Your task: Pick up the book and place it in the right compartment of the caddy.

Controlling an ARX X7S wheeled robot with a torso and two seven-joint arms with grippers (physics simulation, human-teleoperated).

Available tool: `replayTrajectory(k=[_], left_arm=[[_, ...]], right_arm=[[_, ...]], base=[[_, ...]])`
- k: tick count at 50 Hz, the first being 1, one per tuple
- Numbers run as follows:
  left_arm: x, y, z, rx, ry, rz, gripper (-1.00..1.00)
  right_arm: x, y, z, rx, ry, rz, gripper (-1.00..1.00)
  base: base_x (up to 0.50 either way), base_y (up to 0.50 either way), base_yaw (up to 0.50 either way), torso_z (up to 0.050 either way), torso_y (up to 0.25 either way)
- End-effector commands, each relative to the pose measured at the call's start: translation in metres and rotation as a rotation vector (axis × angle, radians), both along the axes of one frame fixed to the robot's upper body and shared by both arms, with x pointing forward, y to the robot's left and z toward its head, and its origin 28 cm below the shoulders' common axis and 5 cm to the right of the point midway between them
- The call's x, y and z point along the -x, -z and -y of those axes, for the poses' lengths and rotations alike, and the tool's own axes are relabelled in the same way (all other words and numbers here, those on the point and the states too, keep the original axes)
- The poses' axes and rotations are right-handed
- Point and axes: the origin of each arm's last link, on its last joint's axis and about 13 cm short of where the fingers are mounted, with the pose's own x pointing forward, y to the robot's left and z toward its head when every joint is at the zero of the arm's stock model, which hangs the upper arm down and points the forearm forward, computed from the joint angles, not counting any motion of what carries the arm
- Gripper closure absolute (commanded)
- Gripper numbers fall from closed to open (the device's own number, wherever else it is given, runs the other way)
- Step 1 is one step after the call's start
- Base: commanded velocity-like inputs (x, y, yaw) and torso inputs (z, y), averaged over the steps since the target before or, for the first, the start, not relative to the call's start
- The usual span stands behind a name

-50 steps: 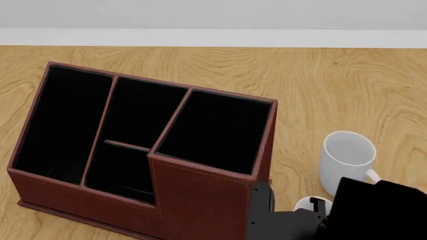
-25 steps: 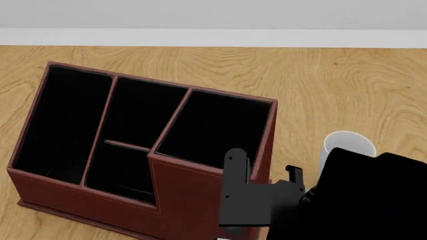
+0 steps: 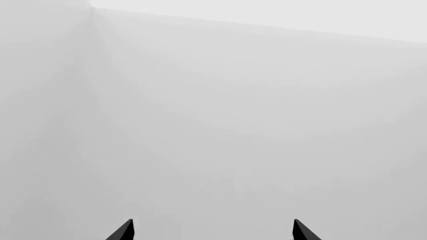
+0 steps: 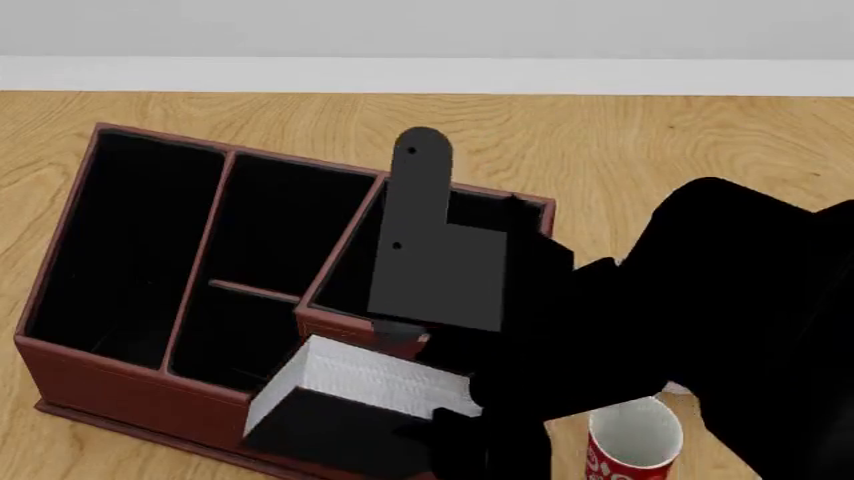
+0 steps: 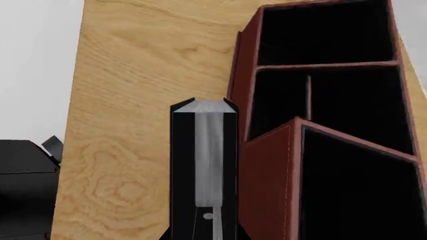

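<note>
Lifted since the earlier head pictures, the right tool now carries the book up in front of the caddy, where half a second ago only the arm and a flat grey bracket showed low at the near edge. In the right wrist view the book's page edges stand straight out between the black covers, so this tool appears clamped on the book at its near end, though the fingers themselves are hidden. The book hangs level, page edges up, just in front of the caddy's near wall and a little left of the right compartment, not yet over it. The grey bracket of the arm crosses that compartment's opening. The left tool shows only two dark tips spread wide against blank grey, holding nothing.

A thick hardback like this should be stiff and fairly heavy, with smooth covers that may slip; a hold across both covers near the spine seems safest, and it may sag at the free end. It still needs turning upright to drop into the tall section. A red cup stands on the worktop near right, partly under the arm.
</note>
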Motion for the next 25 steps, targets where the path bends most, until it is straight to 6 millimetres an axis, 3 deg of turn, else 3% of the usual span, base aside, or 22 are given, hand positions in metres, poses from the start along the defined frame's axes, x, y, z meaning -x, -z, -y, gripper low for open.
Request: replayTrajectory(k=[1, 18, 25], left_arm=[[0.002, -0.001, 0.0, -0.002, -0.003, 0.002, -1.0], [0.0, 0.0, 0.001, 0.0, 0.001, -0.001, -1.0], [-0.001, 0.001, 0.001, -0.003, -0.001, -0.004, -1.0]], right_arm=[[0.002, -0.044, -0.008, -0.244, -0.04, 0.147, 1.0], [-0.007, -0.105, -0.021, -0.535, 0.022, 0.325, 1.0], [-0.016, -0.134, -0.027, -0.525, 0.095, 0.412, 1.0]], base=[[0.0, 0.0, 0.0, 0.0, 0.0], [0.0, 0.0, 0.0, 0.0, 0.001], [0.0, 0.0, 0.0, 0.0, 0.0]])
